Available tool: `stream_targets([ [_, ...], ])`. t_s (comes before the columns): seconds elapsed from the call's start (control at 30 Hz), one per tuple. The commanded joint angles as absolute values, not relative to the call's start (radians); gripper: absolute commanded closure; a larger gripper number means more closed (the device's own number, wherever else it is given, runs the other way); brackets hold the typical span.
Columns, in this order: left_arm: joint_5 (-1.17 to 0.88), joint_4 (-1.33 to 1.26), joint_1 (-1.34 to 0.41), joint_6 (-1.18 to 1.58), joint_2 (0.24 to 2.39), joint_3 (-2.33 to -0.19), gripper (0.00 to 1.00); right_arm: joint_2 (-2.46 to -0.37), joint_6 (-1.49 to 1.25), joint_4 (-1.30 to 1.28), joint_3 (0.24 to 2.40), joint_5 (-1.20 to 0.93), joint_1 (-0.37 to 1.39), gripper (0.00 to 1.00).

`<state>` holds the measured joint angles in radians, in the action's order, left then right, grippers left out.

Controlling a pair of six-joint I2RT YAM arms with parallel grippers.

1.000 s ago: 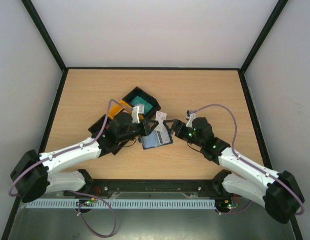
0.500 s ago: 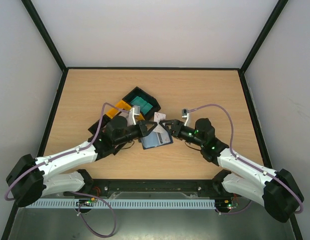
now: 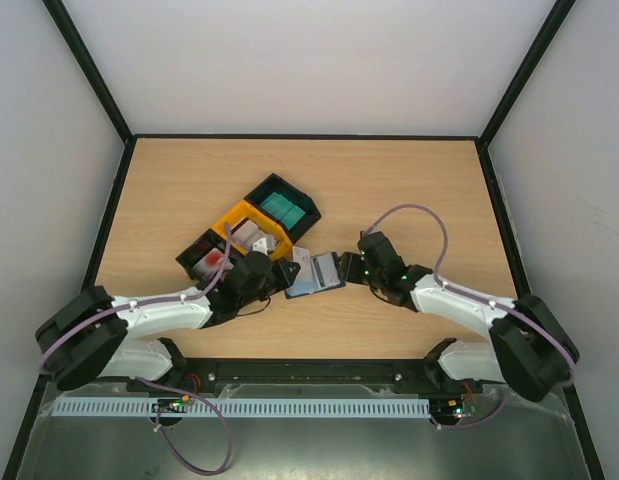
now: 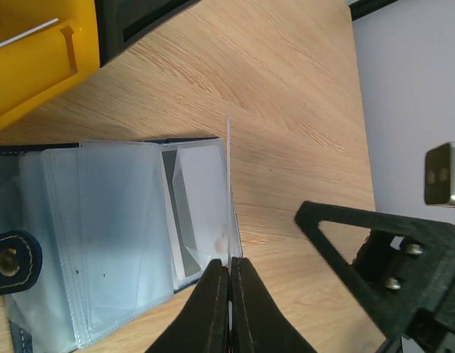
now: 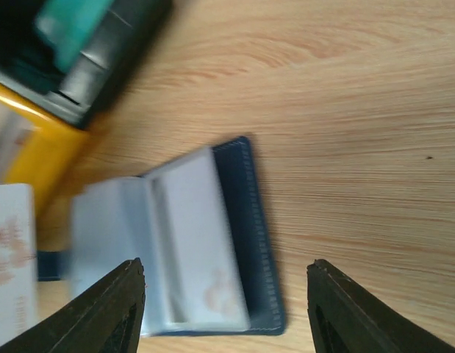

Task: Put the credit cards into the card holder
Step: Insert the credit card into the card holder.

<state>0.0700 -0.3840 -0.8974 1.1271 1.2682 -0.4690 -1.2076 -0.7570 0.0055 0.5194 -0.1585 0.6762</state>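
Observation:
The card holder (image 3: 319, 274) lies open on the table, navy outside with clear sleeves inside (image 4: 124, 220). My left gripper (image 3: 287, 272) is at its left edge, shut on a whitish credit card (image 3: 299, 260). In the left wrist view the card stands edge-on (image 4: 228, 176) at the sleeve's open side, between my shut fingertips (image 4: 229, 268). My right gripper (image 3: 346, 268) is open and empty, low over the holder's right end (image 5: 249, 243); its fingers (image 5: 117, 309) straddle it. The held card shows at the left of the right wrist view (image 5: 10, 257).
Behind the holder stand a black tray with teal cards (image 3: 282, 207), a yellow tray (image 3: 247, 230) with more cards, and a black tray with a red-and-white card (image 3: 207, 260). The right gripper's finger (image 4: 345, 235) is close beside my left gripper.
Both grippers have come down towards the table. The left one moved left and lower with the card, uncovering the trays. The right one moved in to the holder's right end.

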Motion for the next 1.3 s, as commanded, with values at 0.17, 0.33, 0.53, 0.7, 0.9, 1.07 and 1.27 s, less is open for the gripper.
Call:
stream_targets([
  [0.17, 0.237, -0.516, -0.951, 1.207, 1.421, -0.496, 0.98, -1.424, -0.576, -0.181, 0.653, -0.006, 0.707, 0.43],
  [0.33, 0.243, -0.53, -0.958, 1.232, 1.477, -0.503, 0.98, -1.467, -0.558, -0.162, 0.649, -0.084, 0.714, 0.5],
  [0.53, 0.227, -0.577, -0.966, 1.252, 1.524, -0.489, 0.98, -1.507, -0.567, -0.149, 0.655, -0.131, 0.72, 0.61],
  [0.7, 0.207, -0.629, -0.971, 1.263, 1.578, -0.494, 0.98, -1.501, -0.616, -0.141, 0.643, -0.173, 0.72, 0.71],
  [0.9, 0.207, -0.663, -0.971, 1.306, 1.624, -0.48, 0.98, -1.503, -0.63, -0.125, 0.619, -0.177, 0.72, 0.72],
  [1.07, 0.194, -0.719, -0.98, 1.322, 1.669, -0.478, 0.98, -1.501, -0.671, -0.106, 0.599, -0.191, 0.719, 0.73],
  [1.27, 0.188, -0.751, -0.982, 1.328, 1.676, -0.467, 0.97, -1.519, -0.682, -0.099, 0.591, -0.195, 0.72, 0.74],
])
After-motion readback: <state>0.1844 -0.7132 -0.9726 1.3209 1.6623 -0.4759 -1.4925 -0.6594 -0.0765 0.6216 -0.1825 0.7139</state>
